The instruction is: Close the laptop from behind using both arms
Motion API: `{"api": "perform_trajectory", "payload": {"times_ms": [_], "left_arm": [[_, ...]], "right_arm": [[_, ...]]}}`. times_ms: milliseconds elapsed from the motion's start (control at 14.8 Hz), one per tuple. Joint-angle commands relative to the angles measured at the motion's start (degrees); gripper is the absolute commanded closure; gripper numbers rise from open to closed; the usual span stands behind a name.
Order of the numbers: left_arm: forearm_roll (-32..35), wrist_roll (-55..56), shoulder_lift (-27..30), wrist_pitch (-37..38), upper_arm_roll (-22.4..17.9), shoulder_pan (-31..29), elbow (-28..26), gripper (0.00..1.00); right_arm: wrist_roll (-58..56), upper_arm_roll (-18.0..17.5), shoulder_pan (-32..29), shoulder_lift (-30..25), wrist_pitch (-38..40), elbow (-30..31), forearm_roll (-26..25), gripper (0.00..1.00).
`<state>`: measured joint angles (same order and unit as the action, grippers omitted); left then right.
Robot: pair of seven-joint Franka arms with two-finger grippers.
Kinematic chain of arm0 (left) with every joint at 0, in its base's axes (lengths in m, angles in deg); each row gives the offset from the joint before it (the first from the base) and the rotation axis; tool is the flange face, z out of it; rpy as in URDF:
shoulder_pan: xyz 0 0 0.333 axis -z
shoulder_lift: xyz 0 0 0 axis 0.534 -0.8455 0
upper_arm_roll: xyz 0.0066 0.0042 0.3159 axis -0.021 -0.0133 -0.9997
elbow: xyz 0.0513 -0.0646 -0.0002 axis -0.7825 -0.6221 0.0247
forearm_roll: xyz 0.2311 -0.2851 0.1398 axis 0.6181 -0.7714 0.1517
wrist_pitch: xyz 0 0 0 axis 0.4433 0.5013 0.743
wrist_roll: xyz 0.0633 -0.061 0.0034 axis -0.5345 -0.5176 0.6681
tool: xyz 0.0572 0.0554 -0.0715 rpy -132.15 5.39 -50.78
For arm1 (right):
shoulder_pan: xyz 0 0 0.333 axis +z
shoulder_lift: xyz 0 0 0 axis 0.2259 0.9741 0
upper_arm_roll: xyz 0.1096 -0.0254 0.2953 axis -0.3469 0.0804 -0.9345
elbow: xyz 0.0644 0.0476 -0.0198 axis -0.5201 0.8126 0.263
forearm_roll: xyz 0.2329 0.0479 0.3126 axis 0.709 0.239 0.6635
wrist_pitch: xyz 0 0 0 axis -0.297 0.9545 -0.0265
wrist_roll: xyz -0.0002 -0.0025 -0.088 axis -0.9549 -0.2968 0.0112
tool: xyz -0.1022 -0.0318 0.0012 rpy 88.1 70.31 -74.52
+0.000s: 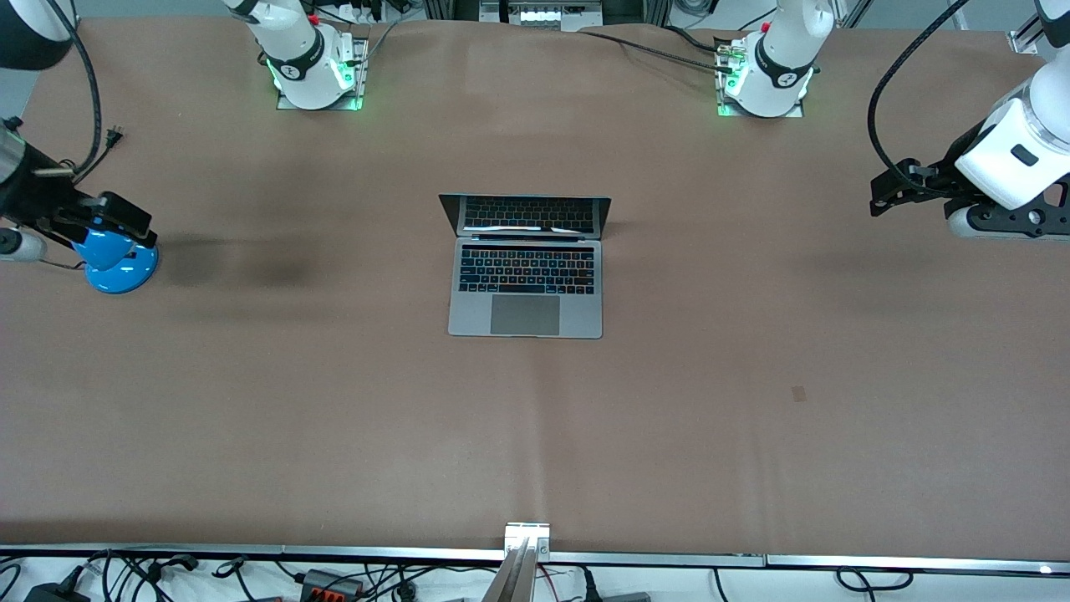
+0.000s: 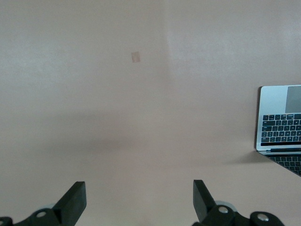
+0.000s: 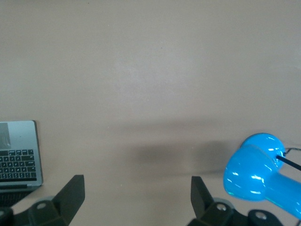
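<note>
The silver-grey laptop (image 1: 525, 284) stands open in the middle of the table, with its dark screen tilted up on the side toward the robots' bases. Its corner shows in the left wrist view (image 2: 280, 117) and the right wrist view (image 3: 19, 150). My left gripper (image 1: 879, 196) hangs open over bare table at the left arm's end, well apart from the laptop, with nothing between its fingers (image 2: 139, 188). My right gripper (image 1: 125, 219) hangs open over the right arm's end, just above a blue lamp, and it too holds nothing (image 3: 138, 183).
A blue desk lamp (image 1: 121, 263) (image 3: 258, 172) stands on the table at the right arm's end, under the right gripper. A small tape patch (image 1: 799, 393) (image 2: 136, 57) lies nearer the front camera toward the left arm's end. Cables run along the table's edges.
</note>
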<state>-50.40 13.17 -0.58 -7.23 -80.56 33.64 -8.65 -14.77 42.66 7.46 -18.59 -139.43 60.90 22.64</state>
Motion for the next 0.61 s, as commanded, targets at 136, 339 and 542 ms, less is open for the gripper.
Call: {"api": "perform_trajectory", "payload": {"times_ms": [136,339,542], "left_arm": [[-0.22,-0.31,-0.81,1.12,0.37,-0.30,1.00,0.00],[-0.74,-0.31,-1.42,2.52,0.02,-0.30,0.91,0.00],[-0.83,-0.84,-1.95,2.35,0.10,-0.13,1.09,0.00]], "right_arm": [[-1.10,1.17,-1.52,0.28,2.98,-2.78,0.85,0.00],[-3.48,1.62,-2.05,0.19,5.00,-2.78,2.00,0.28],[-2.95,1.53,-1.87,0.02,5.00,-2.78,2.09,0.80]]}}
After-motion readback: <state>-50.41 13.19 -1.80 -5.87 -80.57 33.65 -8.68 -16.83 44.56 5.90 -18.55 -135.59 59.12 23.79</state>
